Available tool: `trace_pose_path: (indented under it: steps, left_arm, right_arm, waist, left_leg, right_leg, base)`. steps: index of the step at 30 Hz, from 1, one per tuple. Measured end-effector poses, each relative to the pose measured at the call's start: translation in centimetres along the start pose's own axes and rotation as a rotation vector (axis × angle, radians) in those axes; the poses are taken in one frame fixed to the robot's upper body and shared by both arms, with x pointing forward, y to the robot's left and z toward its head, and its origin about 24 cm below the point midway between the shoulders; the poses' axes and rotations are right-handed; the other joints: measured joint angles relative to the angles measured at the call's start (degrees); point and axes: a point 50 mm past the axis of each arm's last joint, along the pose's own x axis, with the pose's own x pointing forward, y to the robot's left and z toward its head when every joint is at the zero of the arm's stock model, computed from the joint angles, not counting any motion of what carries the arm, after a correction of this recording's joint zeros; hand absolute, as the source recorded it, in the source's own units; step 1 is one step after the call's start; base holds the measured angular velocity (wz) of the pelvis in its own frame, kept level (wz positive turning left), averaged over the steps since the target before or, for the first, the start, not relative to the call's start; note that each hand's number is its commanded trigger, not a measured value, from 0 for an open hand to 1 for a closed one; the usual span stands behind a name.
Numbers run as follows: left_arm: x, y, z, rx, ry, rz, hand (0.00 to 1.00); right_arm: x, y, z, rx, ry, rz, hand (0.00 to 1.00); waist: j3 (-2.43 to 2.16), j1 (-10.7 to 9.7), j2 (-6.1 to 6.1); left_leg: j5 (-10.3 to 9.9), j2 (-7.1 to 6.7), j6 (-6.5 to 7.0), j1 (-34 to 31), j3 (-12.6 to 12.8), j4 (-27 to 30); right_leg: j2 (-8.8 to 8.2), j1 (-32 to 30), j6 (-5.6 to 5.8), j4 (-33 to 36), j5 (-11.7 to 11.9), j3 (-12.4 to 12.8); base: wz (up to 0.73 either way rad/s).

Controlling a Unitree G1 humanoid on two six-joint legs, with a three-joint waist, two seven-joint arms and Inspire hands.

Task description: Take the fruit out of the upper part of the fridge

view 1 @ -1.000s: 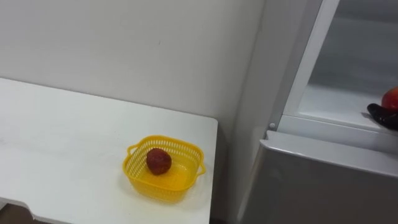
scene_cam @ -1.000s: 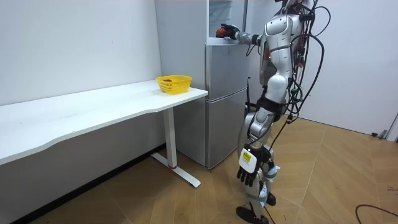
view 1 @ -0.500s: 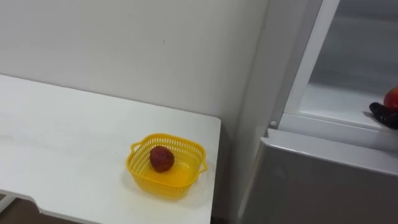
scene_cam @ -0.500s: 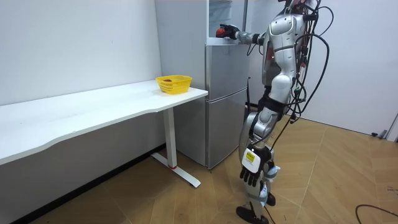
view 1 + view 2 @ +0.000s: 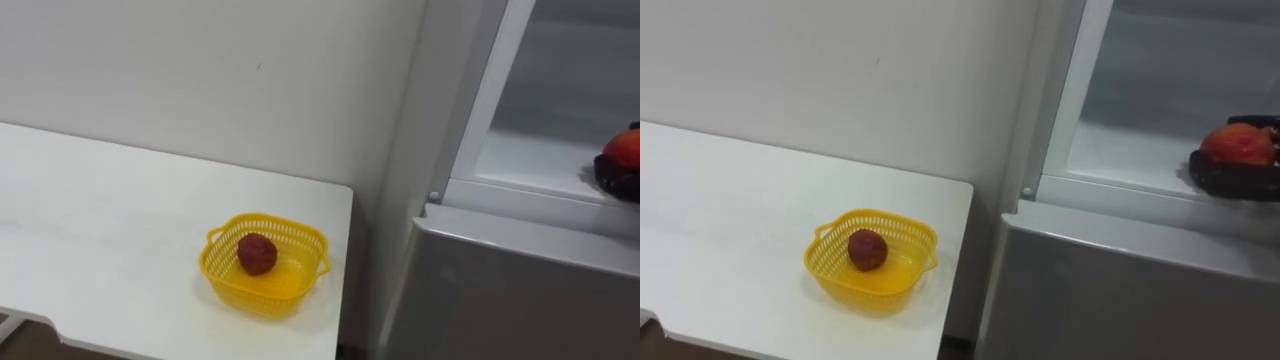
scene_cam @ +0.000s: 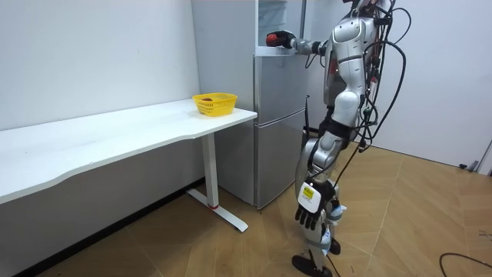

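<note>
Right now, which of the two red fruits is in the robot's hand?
The red fruit at the upper fridge, held in the right hand; the other fruit lies in the yellow basket on the table.

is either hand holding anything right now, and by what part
The right hand cups a red fruit from underneath, in the open upper fridge. The left hand hangs empty.

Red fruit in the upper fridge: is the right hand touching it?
Touching. The right eye view shows the right hand curled under and over the red fruit, with no gap between them.
</note>
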Motion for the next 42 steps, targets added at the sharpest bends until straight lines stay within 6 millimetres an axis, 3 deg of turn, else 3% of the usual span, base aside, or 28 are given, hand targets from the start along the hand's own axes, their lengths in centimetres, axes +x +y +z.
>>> trace_pose_path:
  steps: [15,18,21,29,32,37,42]
  left_arm:
    - [0.0,0.2,-0.2,0.003,0.011,0.029,0.0]
    - [0.0,0.2,-0.3,0.0,0.012,0.031,0.0]
    - [0.0,0.6,-0.2,-0.018,0.003,0.038,0.0]
    - [-0.1,1.2,0.5,-0.03,-0.038,0.042,0.0]
    - [-0.1,1.1,0.1,-0.055,-0.031,0.038,0.0]
    - [-0.1,1.0,0.2,-0.055,-0.038,0.035,0.0]
    - [0.0,0.6,0.1,-0.075,-0.039,0.026,0.0]
  right_arm:
    - [0.0,0.9,0.3,-0.023,-0.006,0.073,1.0]
    - [0.0,1.5,0.8,-0.023,-0.011,0.118,1.0]
    - [-0.4,2.5,1.9,-0.013,-0.06,0.177,1.0]
    - [-2.3,5.0,4.9,0.001,-0.229,0.322,1.0]
    - [-3.2,5.8,7.0,0.01,-0.328,0.382,1.0]
    - [-4.1,6.4,8.3,-0.043,-0.407,0.396,1.0]
    - [-4.9,6.6,9.5,-0.086,-0.478,0.393,1.0]
  waist:
    - [-0.29,0.0,-1.53]
    - [-0.13,-0.2,-1.49]
    - [-0.06,-0.5,-1.15]
    - [-0.52,-0.1,-0.32]
    - [-0.93,-0.1,0.6]
    - [-0.8,-0.3,2.28]
    - [-0.87,-1.3,2.68]
  left_leg:
    - [0.3,0.34,-0.42,2.9,-0.2,-1.9]
    - [0.3,0.35,-0.43,3.6,-0.1,-2.5]
    - [0.3,0.27,-0.46,3.5,0.1,-2.8]
    - [0.3,0.21,-0.46,3.5,-0.1,-2.7]
    - [0.3,0.26,-0.46,3.8,-0.2,-2.8]
    - [0.3,0.32,-0.46,5.1,0.0,-3.4]
    - [0.3,0.41,-0.46,5.7,0.0,-3.8]
  right_leg:
    - [0.62,2.8,-0.09,-2.0,0.0,0.0]
    - [0.69,3.3,-0.09,-2.0,0.0,0.4]
    - [0.65,3.2,-0.08,-2.2,0.0,0.5]
    - [0.73,3.1,-0.08,-2.7,0.0,0.4]
    - [0.74,3.5,-0.07,-2.7,0.0,0.3]
    - [0.75,4.4,-0.06,-2.8,0.0,0.4]
    - [0.88,4.9,-0.06,-2.8,0.0,0.7]
  base:
    - [0.0]
    - [-0.05]
    - [0.0]
    - [0.0]
    - [0.0]
    - [-0.02]
    - [0.0]
